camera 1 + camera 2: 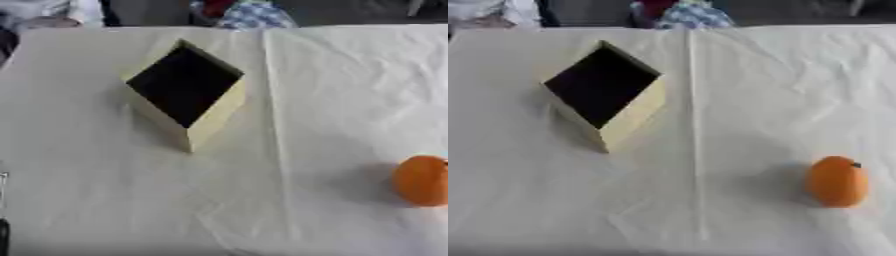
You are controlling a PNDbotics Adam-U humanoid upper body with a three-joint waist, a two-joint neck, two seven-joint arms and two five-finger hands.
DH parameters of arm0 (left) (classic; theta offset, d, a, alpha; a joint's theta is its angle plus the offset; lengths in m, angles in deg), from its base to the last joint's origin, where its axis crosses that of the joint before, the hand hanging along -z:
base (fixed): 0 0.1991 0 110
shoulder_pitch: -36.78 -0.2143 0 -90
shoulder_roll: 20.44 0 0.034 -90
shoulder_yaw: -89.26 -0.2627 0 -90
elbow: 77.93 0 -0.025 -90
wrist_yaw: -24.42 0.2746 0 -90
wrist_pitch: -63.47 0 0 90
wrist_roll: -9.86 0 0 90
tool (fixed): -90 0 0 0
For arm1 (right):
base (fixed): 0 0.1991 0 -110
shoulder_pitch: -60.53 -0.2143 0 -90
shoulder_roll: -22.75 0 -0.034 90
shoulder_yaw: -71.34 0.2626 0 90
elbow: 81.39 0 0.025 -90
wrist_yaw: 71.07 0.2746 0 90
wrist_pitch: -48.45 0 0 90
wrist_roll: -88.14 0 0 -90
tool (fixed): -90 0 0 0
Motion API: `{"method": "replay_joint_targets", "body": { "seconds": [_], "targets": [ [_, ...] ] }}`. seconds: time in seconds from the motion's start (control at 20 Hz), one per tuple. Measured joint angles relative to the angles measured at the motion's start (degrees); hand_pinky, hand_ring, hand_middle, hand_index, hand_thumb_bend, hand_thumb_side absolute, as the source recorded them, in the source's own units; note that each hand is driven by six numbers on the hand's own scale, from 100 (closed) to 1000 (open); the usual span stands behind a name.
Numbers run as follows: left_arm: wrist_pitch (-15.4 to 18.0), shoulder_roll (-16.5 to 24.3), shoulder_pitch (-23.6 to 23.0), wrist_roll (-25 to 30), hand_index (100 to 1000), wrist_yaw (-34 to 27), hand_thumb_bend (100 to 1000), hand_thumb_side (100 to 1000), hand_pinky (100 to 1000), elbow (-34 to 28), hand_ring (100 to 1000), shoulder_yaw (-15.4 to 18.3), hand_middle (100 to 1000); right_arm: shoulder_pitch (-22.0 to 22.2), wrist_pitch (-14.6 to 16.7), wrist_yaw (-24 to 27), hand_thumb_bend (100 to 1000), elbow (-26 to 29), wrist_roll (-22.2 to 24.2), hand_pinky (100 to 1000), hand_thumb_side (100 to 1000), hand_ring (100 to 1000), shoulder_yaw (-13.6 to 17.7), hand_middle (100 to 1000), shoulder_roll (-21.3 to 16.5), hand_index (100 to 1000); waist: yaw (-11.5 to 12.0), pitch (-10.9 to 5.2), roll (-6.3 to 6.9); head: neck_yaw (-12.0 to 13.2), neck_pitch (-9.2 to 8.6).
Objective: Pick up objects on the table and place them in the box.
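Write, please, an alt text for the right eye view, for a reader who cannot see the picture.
An orange fruit lies on a table covered with a white cloth, at the near right, well apart from an open pale yellow box that stands at the far left, turned with one corner toward the camera. The inside of the box looks dark. No robot hand is in view.

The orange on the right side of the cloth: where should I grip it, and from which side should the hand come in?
Probably around its widest middle, coming from above on the robot's right. The orange stands apart from the box with bare tablecloth all round it, so nothing blocks a top approach. Its rounded body offers no handle; its small dark stem end faces up and right, so close across the sides instead.
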State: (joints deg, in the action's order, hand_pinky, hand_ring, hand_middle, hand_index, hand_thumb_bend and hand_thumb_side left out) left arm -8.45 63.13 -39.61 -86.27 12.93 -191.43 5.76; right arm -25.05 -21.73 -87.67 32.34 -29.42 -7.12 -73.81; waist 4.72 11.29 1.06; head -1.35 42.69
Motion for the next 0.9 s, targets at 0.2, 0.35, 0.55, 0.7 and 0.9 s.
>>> {"method": "replay_joint_targets", "body": {
  "seconds": [0.2, 0.35, 0.55, 0.7, 0.9],
  "targets": [
    [0.0, 0.0, 0.0, 0.0, 728, 0.0, 101, 773, 700, 0.0, 768, 0.0, 778, 1.9, 0.0, -1.5, 100, 0.0, 0.1, 528, 734, 675, -0.3, 587, -1.4, 781, 0.0, -0.12, -0.10, -0.4, -0.02],
    [0.0, 0.0, -0.1, 0.0, 728, 0.0, 100, 773, 700, 0.0, 768, 0.0, 777, 3.5, -0.1, -3.0, 100, 0.0, 0.2, 533, 735, 677, -0.5, 589, -2.6, 784, -0.1, -0.34, -0.13, -0.6, -0.04],
    [-0.1, 0.1, -0.2, 0.1, 728, 0.0, 100, 773, 700, 0.0, 769, 0.0, 778, 6.1, -0.6, -5.5, 100, 0.0, 0.2, 554, 732, 690, -0.9, 601, -5.1, 790, -0.2, -0.39, -0.43, -0.6, -0.06],
    [-0.1, 0.5, -0.4, 0.1, 727, 0.0, 100, 773, 700, 0.0, 769, 0.0, 778, 8.6, -1.4, -8.0, 100, 0.0, 0.3, 569, 745, 700, -1.1, 614, -8.0, 797, -0.4, -0.54, -0.64, -0.6, -0.06],
    [-0.1, 0.7, -0.5, 0.1, 727, 0.0, 100, 773, 700, 0.0, 769, 0.0, 778, 11.7, -3.8, -11.4, 100, 0.0, 1.0, 603, 766, 722, -1.4, 643, -11.9, 806, -0.5, -0.64, -0.94, -0.9, -0.06]
  ]
}}
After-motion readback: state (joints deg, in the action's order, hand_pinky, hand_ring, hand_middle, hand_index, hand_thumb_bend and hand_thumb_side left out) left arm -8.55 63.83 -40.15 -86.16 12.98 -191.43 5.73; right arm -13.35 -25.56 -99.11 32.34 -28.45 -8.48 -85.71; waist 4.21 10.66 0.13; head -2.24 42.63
